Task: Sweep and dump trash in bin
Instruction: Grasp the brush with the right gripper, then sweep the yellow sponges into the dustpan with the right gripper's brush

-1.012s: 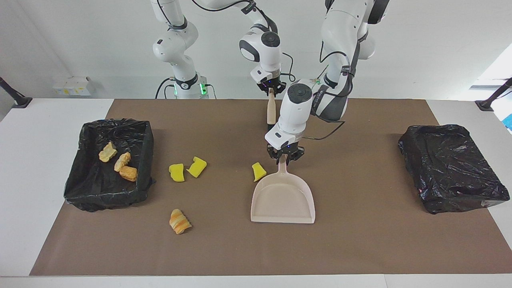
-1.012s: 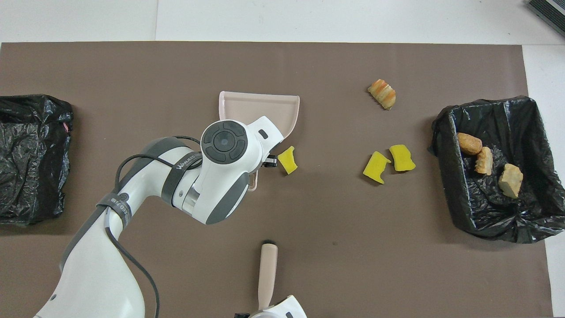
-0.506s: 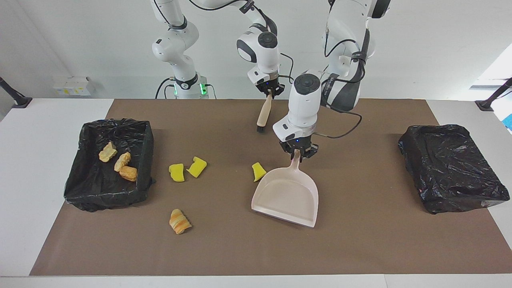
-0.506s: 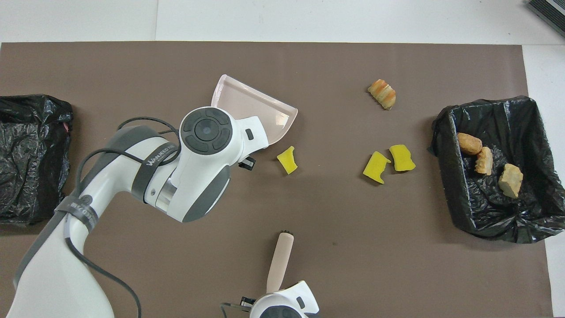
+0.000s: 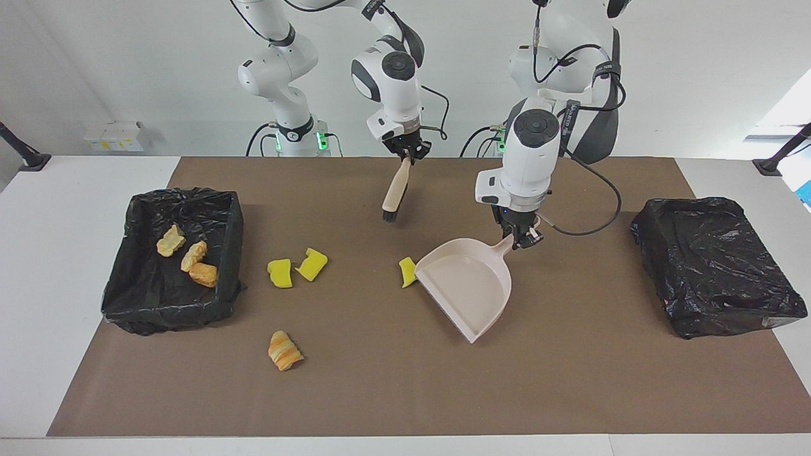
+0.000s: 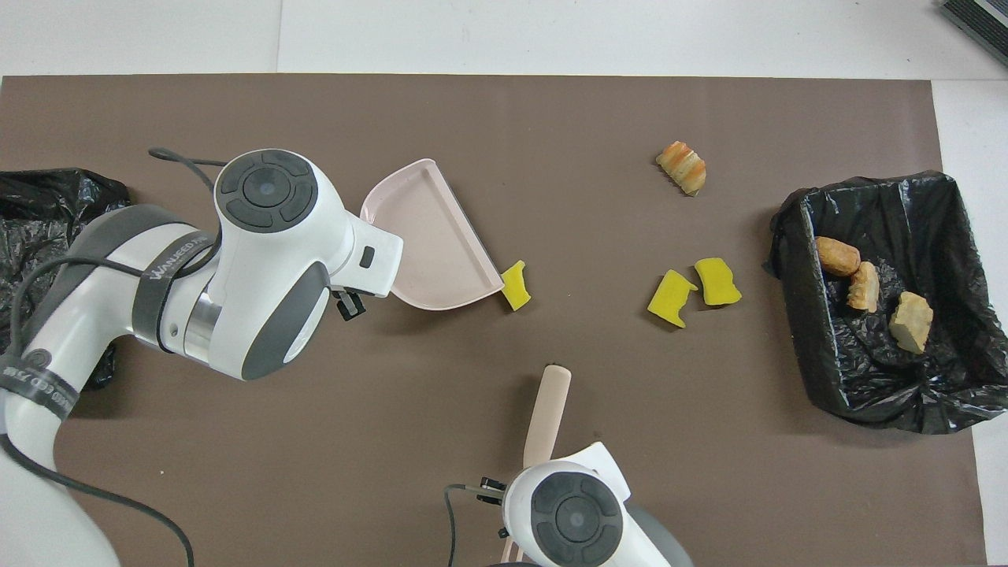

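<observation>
Seven trash pieces are visible: three yellow sponge chunks and one ridged orange-brown pastry lump point(image 5: 285, 350) on the bench point(image 5: 570, 380), plus three golden-brown lumps point(image 5: 189, 256) inside the black-lined bin point(image 5: 127, 297) toward the right arm's end. One sponge chunk point(image 5: 408, 271) touches the dustpan point(image 5: 469, 285) lip; the paired chunks point(image 5: 295, 268) lie between it and that bin. The left end effector point(image 5: 521, 235) is clamped on the dustpan handle, hidden under the wrist in the overhead view. The right end effector point(image 5: 407, 152) grips the brush point(image 5: 394, 192), bristles down. The second bin point(image 5: 716, 266) contents cannot be determined.
</observation>
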{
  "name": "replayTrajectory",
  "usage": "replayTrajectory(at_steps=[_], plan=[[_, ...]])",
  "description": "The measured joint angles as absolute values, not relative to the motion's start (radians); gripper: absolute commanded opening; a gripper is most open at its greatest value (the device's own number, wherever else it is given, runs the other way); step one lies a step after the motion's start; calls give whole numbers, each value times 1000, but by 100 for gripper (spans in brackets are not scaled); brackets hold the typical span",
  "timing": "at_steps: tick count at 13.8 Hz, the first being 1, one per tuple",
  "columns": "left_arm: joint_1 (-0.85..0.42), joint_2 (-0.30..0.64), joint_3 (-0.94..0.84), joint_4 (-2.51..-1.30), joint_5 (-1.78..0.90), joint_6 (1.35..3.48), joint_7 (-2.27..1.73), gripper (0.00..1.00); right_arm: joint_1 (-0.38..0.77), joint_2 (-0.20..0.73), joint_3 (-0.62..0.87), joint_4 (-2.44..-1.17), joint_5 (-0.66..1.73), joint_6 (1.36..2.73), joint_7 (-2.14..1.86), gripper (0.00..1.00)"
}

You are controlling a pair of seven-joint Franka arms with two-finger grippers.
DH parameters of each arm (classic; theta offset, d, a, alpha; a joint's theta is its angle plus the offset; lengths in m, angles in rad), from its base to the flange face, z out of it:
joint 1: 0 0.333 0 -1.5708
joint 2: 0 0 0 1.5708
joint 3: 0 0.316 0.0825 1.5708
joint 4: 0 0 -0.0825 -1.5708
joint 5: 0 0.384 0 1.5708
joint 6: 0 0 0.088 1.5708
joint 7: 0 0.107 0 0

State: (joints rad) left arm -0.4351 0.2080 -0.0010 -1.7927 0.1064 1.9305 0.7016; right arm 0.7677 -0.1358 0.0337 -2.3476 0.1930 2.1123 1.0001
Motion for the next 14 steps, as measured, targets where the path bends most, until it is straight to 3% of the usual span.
replayTrajectory(at_steps=[5, 14], plan=[[-419, 197, -7, -1860, 106, 1943, 898, 0, 554, -135, 30, -2255, 39, 1963, 806, 0], [-473, 193, -23, -1949, 106, 2072, 930, 0, 199, -86, 30, -2257, -211, 1974, 373, 0]])
